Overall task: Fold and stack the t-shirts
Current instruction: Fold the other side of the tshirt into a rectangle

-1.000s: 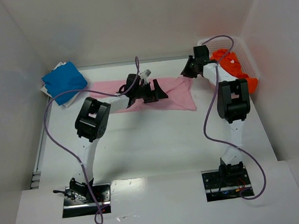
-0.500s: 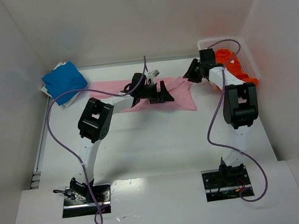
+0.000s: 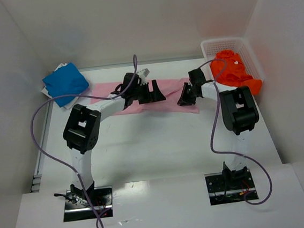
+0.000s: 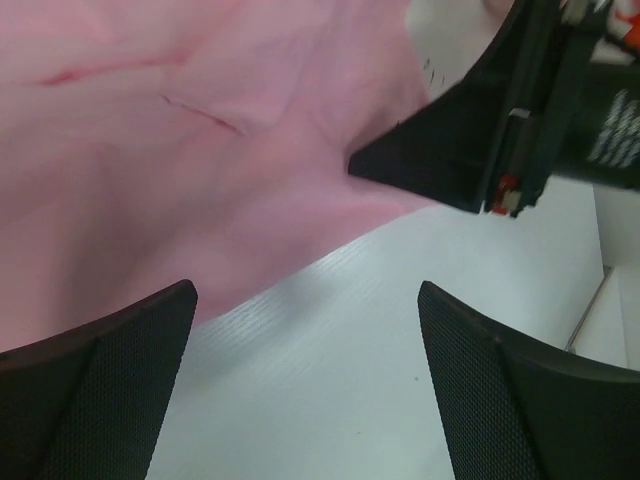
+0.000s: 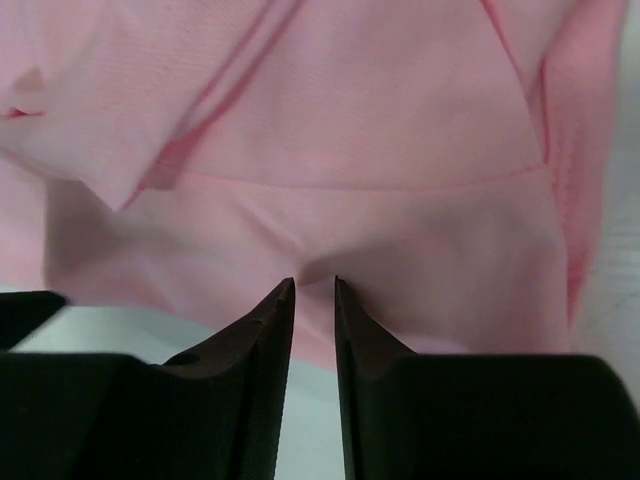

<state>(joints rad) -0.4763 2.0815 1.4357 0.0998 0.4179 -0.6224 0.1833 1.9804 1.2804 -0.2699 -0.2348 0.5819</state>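
Right wrist: right end effector (image 5: 313, 283) near-closed at pink shirt (image 5: 350, 150) hem, hold unclear; left end effector (image 4: 305, 290) wide open, empty; pinch deeper.

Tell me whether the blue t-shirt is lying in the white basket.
No, the blue t-shirt lies at the far left corner, while the white basket at the far right holds the orange t-shirt.

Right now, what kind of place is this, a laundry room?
Probably a robot test booth: plain white walls box in a table, two robot arms are bolted at its near edge, and a pink shirt lies on it.
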